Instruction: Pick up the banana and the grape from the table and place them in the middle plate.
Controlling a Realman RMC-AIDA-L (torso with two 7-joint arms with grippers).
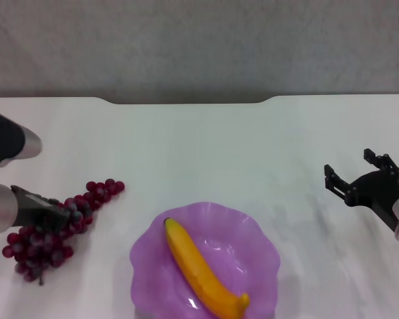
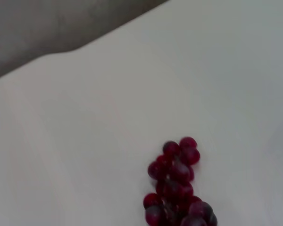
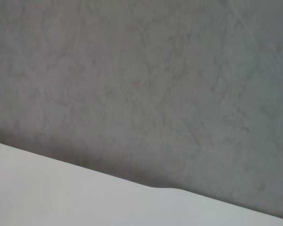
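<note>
white table (image 1: 199, 146) | banana (image 1: 203, 269) in purple plate (image 1: 263, 249) | left gripper (image 1: 61, 216) pinching grape bunch (image 1: 50, 232), near left edge | right gripper (image 1: 362, 181) spread, idle | grapes left

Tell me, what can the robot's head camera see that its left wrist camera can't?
Only the head view shows the banana lying in the middle plate, the left gripper down on the grape bunch, and the open right gripper off to the right, holding nothing. The left wrist view adds nothing of its own, just a closer look at the grapes' far end. Both show the grape, the white table and its notched far edge.
</note>
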